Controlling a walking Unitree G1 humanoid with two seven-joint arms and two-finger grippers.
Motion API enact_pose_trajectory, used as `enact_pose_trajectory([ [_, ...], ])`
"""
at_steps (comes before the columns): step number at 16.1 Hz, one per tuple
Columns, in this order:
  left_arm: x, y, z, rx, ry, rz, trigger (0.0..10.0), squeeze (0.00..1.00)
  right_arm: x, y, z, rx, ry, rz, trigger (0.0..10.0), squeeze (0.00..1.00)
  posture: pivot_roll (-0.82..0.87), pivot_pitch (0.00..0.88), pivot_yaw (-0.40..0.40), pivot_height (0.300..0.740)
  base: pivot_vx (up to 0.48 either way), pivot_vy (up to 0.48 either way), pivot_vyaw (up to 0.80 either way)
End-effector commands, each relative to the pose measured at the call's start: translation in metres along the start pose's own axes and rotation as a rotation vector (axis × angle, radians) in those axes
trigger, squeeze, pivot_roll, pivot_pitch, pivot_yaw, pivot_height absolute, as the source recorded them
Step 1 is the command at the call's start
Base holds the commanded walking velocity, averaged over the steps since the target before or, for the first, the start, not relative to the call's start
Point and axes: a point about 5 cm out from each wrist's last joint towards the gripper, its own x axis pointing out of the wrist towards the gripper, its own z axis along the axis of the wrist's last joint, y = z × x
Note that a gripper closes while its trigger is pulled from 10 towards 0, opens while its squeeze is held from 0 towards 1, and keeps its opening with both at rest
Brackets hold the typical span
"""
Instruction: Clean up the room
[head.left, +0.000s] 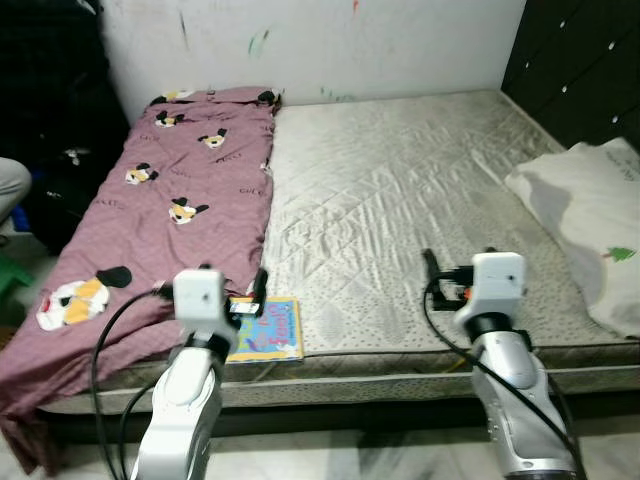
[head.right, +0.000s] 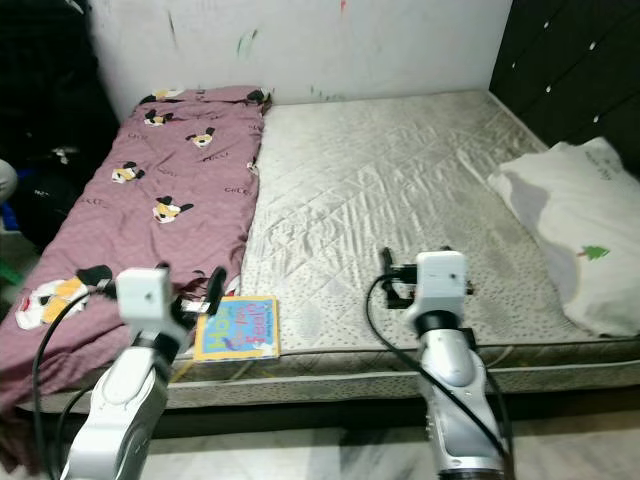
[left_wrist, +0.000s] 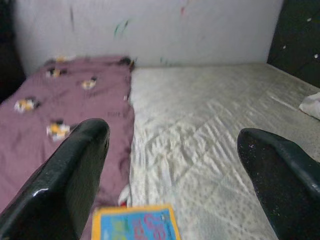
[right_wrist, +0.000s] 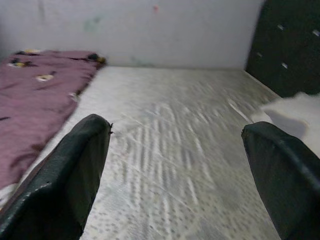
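A bed (head.left: 400, 200) with a pale quilted mattress lies before the robot, its far end against a white wall (head.left: 330, 45) marked with small paint smudges. A mauve sheet (head.left: 170, 200) printed with cartoon mouse figures covers the bed's left strip and hangs over the near left corner. A white pillow (head.left: 590, 220) bearing a small green tree print lies at the right edge, beside a dark padded headboard (head.left: 585, 70).

A thin children's book (head.left: 268, 328) with a blue cover and yellow border lies flat at the near edge of the mattress, just right of the mauve sheet.

The left gripper (left_wrist: 172, 165) hovers well above and in front of the book, its jaws spread wide with nothing between them; in the left wrist view the book's top edge sits low between the 2 black fingers (left_wrist: 70, 175). The right gripper (right_wrist: 177, 165) is held over the bare mattress, well to the right of the book, jaws likewise spread and empty.

At the far left edge something pale, possibly a person's knee (head.left: 12, 185), shows beside dark bags (head.left: 60, 150).
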Motion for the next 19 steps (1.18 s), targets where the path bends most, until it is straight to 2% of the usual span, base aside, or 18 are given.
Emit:
enact_pose_trajectory([
  [1, 0.004, 0.004, 0.005, 0.027, -0.013, -0.014, 10.0, 0.00, -0.002, -0.002, -0.001, 0.005, -0.003, -0.035, 10.0, 0.00, -0.07, 0.000, 0.123, 0.740, 0.000, 0.000, 0.00],
  [4, 0.015, 0.008, 0.007, 0.020, -0.014, -0.017, 10.0, 0.00, -0.003, -0.004, 0.010, -0.007, -0.028, -0.056, 10.0, 0.00, -0.12, 0.005, 0.149, 0.740, 0.000, 0.000, 0.00],
  [7, 0.020, 0.002, 0.005, 0.035, -0.012, -0.061, 10.0, 0.00, 0.000, -0.005, 0.016, -0.020, -0.063, -0.086, 10.0, 0.00, -0.13, 0.013, 0.205, 0.740, 0.000, 0.000, 0.00],
  [11, 0.029, 0.008, 0.010, 0.059, -0.029, -0.057, 10.0, 0.00, 0.007, 0.008, 0.010, 0.011, -0.060, -0.082, 10.0, 0.00, -0.10, 0.000, 0.221, 0.740, 0.000, 0.000, 0.00],
  [14, 0.026, 0.021, 0.016, 0.054, -0.067, 0.043, 10.0, 0.00, 0.017, 0.025, 0.014, -0.006, -0.060, 0.034, 10.0, 0.00, -0.05, 0.000, 0.101, 0.740, 0.000, 0.000, 0.00],
  [16, 0.024, 0.027, 0.017, 0.057, -0.087, 0.087, 10.0, 0.00, 0.023, 0.034, 0.013, -0.024, -0.055, 0.110, 10.0, 0.00, -0.03, 0.000, 0.055, 0.740, 0.000, 0.000, 0.00],
  [17, 0.020, 0.033, 0.010, 0.061, -0.071, 0.112, 10.0, 0.00, 0.025, 0.040, 0.011, -0.029, -0.049, 0.141, 10.0, 0.00, -0.02, 0.000, 0.024, 0.740, 0.000, 0.000, 0.00],
  [19, 0.007, 0.038, 0.007, 0.058, -0.062, 0.177, 10.0, 0.00, 0.025, 0.048, 0.018, -0.028, -0.069, 0.192, 10.0, 0.00, 0.00, 0.000, 0.018, 0.740, 0.000, 0.000, 0.00],
])
